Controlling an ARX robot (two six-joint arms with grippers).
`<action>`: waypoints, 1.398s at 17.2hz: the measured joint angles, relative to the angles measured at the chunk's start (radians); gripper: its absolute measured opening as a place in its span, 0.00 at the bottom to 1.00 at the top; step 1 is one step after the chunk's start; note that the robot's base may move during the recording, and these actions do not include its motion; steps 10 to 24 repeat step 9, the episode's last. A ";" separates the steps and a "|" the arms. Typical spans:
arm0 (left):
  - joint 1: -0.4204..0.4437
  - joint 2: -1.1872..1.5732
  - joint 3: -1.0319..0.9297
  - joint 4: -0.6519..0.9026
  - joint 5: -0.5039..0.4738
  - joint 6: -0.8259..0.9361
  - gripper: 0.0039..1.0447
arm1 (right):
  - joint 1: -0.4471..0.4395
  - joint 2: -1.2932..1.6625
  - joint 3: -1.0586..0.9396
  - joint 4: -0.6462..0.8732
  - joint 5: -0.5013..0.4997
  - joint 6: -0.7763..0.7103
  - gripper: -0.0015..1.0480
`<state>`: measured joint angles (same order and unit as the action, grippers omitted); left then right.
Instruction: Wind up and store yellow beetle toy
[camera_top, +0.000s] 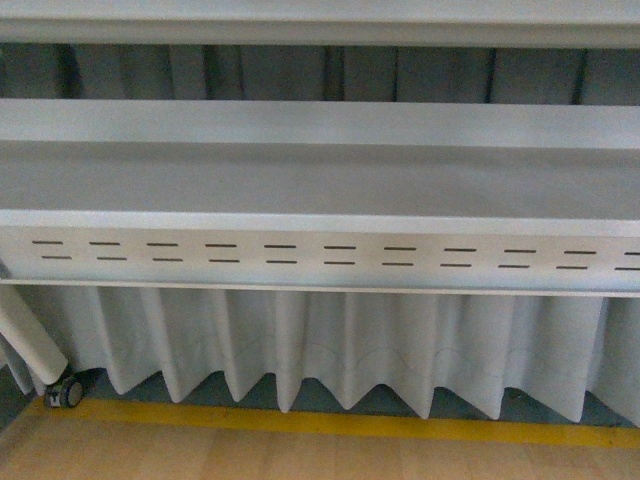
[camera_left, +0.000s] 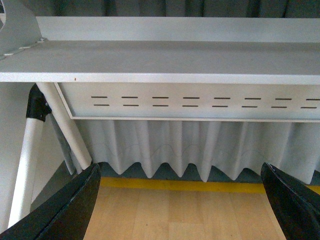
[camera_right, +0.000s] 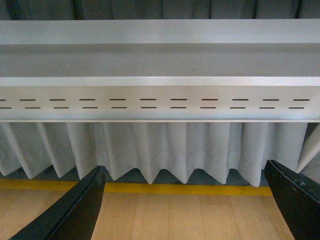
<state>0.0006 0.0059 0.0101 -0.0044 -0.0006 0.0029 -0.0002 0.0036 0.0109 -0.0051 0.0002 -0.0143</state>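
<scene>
Although the toy appears in no view, judge it light, glossy and slippery — best gripped across its body sides. Both tools, left (camera_left: 180, 202) and right (camera_right: 185, 202), gape wide and empty above the floor (camera_top: 300, 455), facing the tabletop (camera_top: 320, 180).

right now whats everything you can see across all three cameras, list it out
table: one, grey-white, fills the front view; slotted panel under its front edge
slots: two rows of short dark dashes along the panel
curtain: one, pale grey, pleated, hanging below and behind the table
floor: light wood
yellow stripe: one, on the floor along the foot of the curtain
table leg: white tube, far left in the front view
caster wheel: one, dark, at the foot of that leg
yellow beetle toy: none visible in any view
left gripper: black fingers wide apart, empty
right gripper: black fingers wide apart, empty
</scene>
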 joint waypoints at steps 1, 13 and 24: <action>0.000 0.000 0.000 0.000 0.000 0.000 0.94 | 0.000 0.000 0.000 0.000 0.000 0.000 0.94; 0.000 0.000 0.000 0.000 0.000 0.000 0.94 | 0.000 0.000 0.000 0.000 0.000 0.000 0.94; 0.000 0.000 0.000 0.000 0.000 0.000 0.94 | 0.000 0.000 0.000 0.000 0.000 0.000 0.94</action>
